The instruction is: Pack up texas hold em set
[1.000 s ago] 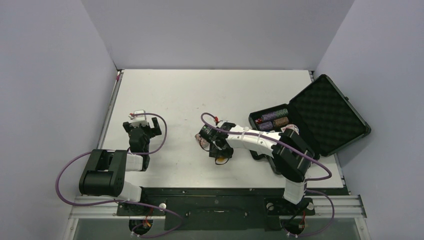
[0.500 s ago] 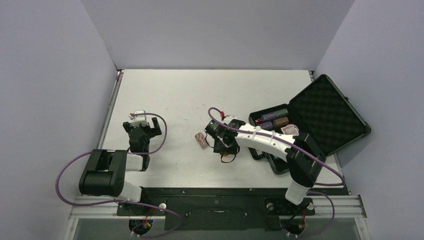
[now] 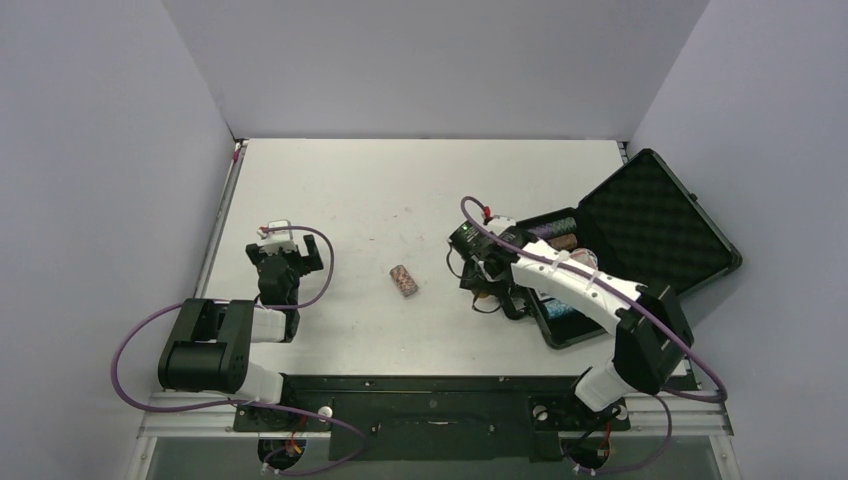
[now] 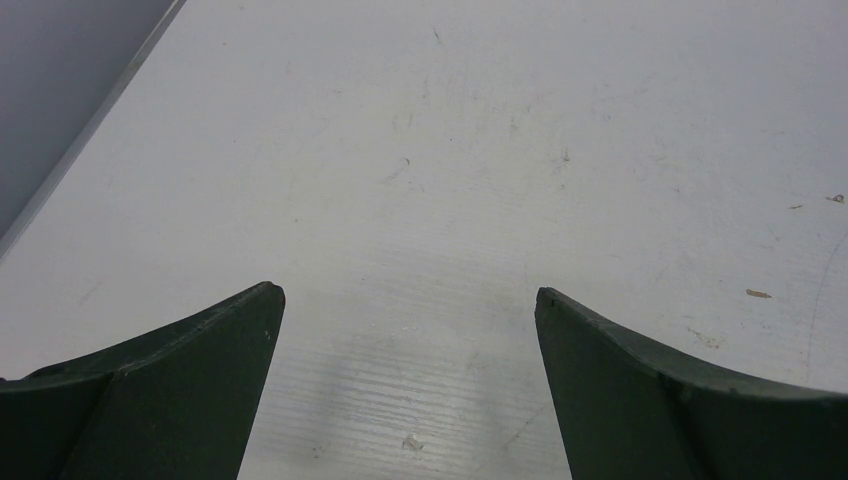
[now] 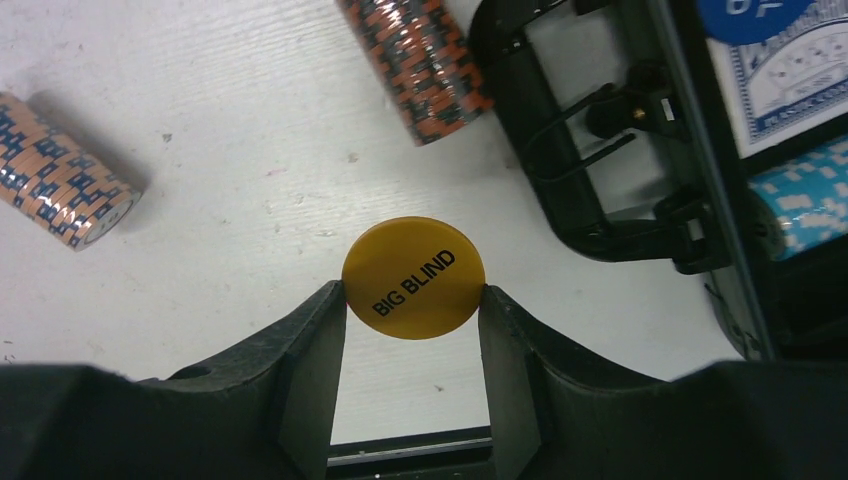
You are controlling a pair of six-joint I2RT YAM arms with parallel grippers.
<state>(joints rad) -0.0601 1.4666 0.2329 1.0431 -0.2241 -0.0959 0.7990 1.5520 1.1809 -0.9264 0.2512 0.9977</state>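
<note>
The step in hand looks like carrying the yellow disc into the case, and doing it well starts with the big things. The table (image 3: 380, 190) has the case (image 3: 650, 225) lying open at its right edge, lid leaning back and tray partly filled. The right arm (image 3: 585, 285) should rise enough to clear the near wall and the handle (image 5: 590, 170) before crossing over the tray; a free slot must be picked, since the card deck (image 5: 790, 80), the blue disc (image 5: 750, 10) and rows of chips fill what shows. The orange-and-grey chip stack (image 5: 415, 60) lies on its side just beside the handle and could roll if brushed, so the path should pass above it; the orange-and-blue chip stack (image 3: 403, 281) lies well apart near the table's middle. The yellow disc (image 5: 413, 277), marked BIG BLIND, is pinched only by its rim, so a slow, level move and a low release seem wise.

The right arm reaches forward and left from its base, elbow bent by the case's near corner, wrist turned down. The right gripper (image 5: 413, 298) grips the disc edge to edge, fingers half closed, above the table just left of the case. The left arm (image 3: 215, 345) sits folded near its base; the left gripper (image 4: 405, 330) hangs over bare table, fingers spread wide, holding nothing.
</note>
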